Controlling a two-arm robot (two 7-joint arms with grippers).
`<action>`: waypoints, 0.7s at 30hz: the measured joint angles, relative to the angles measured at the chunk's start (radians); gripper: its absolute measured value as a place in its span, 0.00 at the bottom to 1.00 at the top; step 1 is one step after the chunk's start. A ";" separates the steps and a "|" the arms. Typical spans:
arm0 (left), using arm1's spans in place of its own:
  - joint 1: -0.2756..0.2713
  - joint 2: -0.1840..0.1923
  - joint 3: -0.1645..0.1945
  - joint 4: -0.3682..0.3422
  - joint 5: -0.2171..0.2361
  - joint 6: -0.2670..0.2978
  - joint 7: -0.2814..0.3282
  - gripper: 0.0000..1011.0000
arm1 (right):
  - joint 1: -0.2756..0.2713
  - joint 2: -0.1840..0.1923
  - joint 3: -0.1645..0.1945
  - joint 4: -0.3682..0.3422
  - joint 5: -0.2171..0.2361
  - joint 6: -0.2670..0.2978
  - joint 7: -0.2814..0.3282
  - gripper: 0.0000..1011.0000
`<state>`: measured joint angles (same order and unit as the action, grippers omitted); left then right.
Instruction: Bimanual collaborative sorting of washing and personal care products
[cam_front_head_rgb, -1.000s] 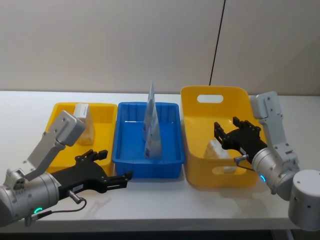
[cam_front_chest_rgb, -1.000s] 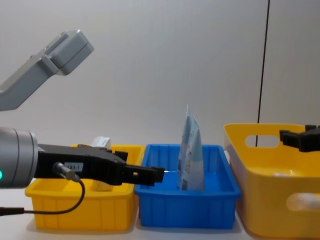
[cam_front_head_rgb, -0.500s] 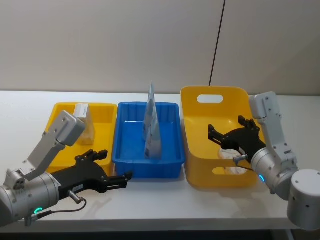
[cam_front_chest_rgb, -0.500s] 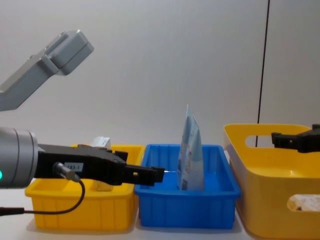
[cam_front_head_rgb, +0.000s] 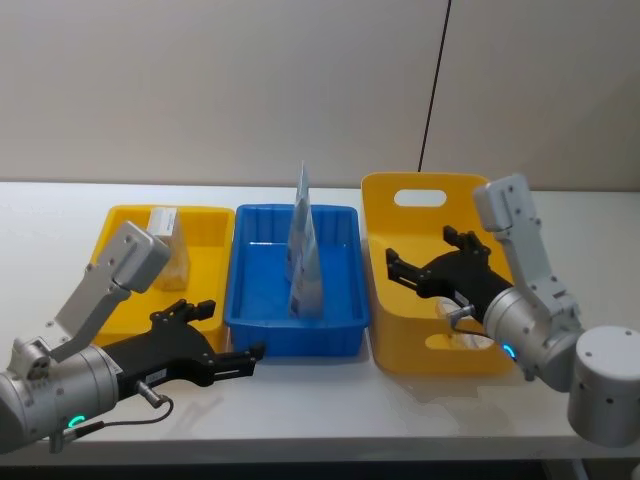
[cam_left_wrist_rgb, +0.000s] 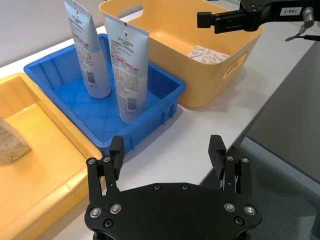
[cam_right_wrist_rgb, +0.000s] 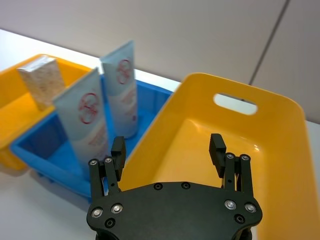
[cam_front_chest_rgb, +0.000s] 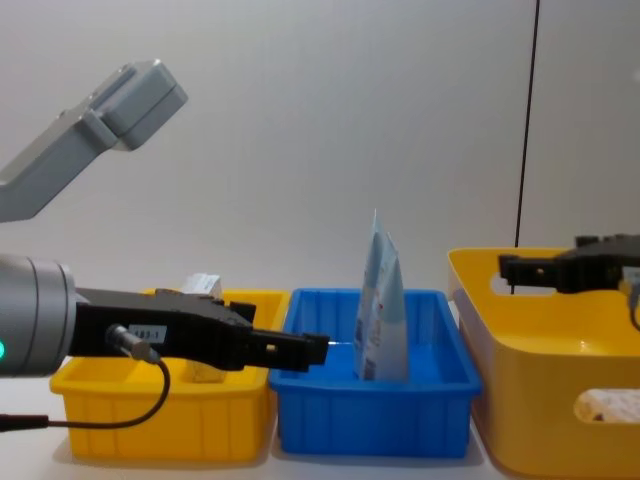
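Note:
Two light-blue squeeze tubes stand upright in the blue tray (cam_front_head_rgb: 295, 335), flattened to a wide, straight top (cam_front_head_rgb: 303, 240) edge. A whitish-beige pack (cam_front_head_rgb: 168, 245) stands in the yellow tray (cam_front_head_rgb: 120, 215). Another whitish pack (cam_left_wrist_rgb: 206, 54) lies on the floor of the large yellow basket (cam_front_head_rgb: 375, 200). My right gripper (cam_front_head_rgb: 420, 255) hovers open and empty over the basket's left half, above its rim (cam_front_chest_rgb: 470, 262). Near the table's front edge, before the blue tray, my left gripper (cam_front_head_rgb: 230, 328) is open and holds nothing.
The three containers stand side by side on the white table (cam_front_head_rgb: 300, 400): yellow tray left, blue tray middle, basket right. A dark seam runs down the wall behind the basket. Bare table runs along the front.
My right gripper has opened and moved left toward the blue tray, empty; the whitish pack stays on the basket floor. The left arm has not moved.

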<state>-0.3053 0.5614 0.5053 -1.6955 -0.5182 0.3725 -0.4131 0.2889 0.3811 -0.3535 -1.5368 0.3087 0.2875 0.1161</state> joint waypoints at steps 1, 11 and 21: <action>0.000 0.000 0.000 0.000 0.000 0.000 0.000 0.99 | 0.003 0.000 -0.003 -0.002 0.001 0.002 0.007 0.99; 0.000 0.000 0.000 0.000 0.000 0.000 0.000 0.99 | 0.042 -0.004 -0.043 -0.022 0.020 0.032 0.111 0.99; 0.000 0.000 0.000 0.000 0.000 0.000 0.000 0.99 | 0.104 -0.033 -0.102 -0.019 0.041 0.082 0.203 0.99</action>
<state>-0.3053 0.5614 0.5052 -1.6955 -0.5181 0.3725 -0.4131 0.3932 0.3479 -0.4559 -1.5556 0.3498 0.3693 0.3195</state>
